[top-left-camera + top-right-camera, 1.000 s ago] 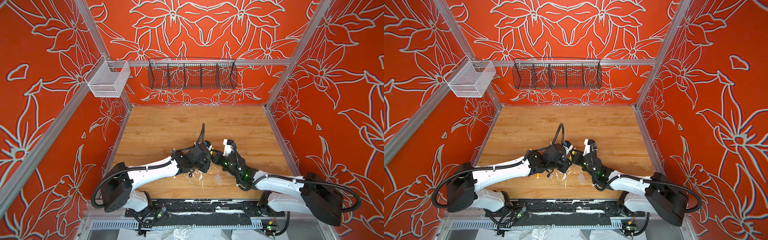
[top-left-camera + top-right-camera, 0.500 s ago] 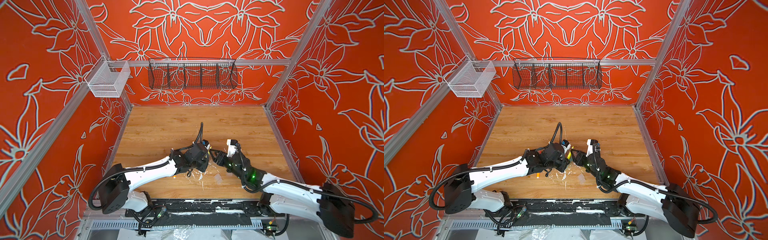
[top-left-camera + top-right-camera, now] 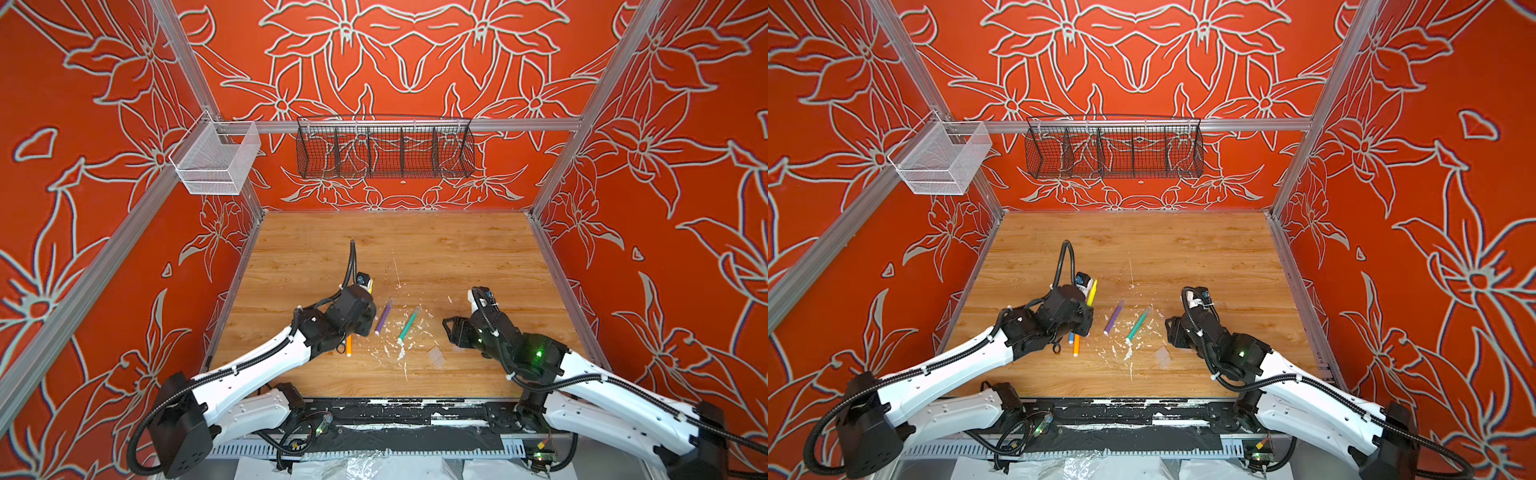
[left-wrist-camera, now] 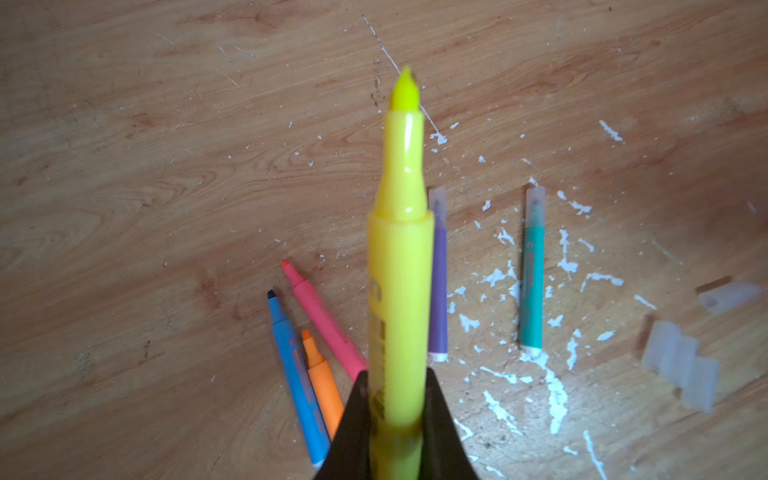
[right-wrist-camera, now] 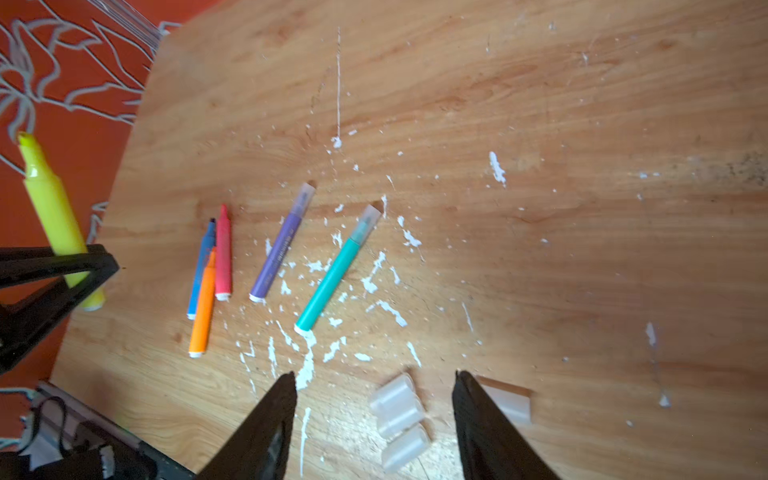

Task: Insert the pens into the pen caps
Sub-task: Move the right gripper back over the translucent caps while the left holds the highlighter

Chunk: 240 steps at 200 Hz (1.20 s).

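My left gripper (image 4: 397, 399) is shut on the lower barrel of the yellow pen (image 4: 401, 270), whose bare tip points away from it; the same pen (image 3: 1092, 293) shows in a top view. On the table, the purple pen (image 4: 437, 286) and green pen (image 4: 532, 274) each wear a clear cap. The blue pen (image 4: 291, 374), orange pen (image 4: 322, 382) and pink pen (image 4: 324, 320) lie uncapped in a bunch. My right gripper (image 5: 374, 378) stands open above three loose pen caps (image 5: 397, 405). One more cap (image 5: 507, 399) lies beside its finger.
White paint flecks (image 5: 307, 365) are scattered over the wooden table (image 3: 457, 249). A black wire basket (image 3: 384, 147) hangs on the back wall. A white mesh basket (image 3: 214, 160) hangs at the left. A black rail (image 3: 395, 409) runs along the table's front edge.
The two grippers, close together mid-table a second ago, have parted. My right gripper has opened and drawn back right, over the loose caps. The left still holds the yellow pen.
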Each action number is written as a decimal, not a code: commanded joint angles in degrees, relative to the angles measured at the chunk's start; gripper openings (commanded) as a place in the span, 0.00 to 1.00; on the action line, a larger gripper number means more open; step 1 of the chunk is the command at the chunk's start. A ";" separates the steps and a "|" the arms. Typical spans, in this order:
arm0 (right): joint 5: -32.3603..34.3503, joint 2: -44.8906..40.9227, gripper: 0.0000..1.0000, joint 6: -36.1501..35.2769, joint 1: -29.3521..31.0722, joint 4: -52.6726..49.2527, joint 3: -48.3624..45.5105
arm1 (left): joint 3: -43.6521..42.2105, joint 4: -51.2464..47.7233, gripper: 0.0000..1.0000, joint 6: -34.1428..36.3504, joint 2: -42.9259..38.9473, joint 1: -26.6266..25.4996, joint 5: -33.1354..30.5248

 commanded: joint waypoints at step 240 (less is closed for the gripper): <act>1.83 12.37 0.65 4.47 -1.03 -1.65 -10.25 | -7.45 7.24 0.00 0.74 -9.65 -0.10 0.08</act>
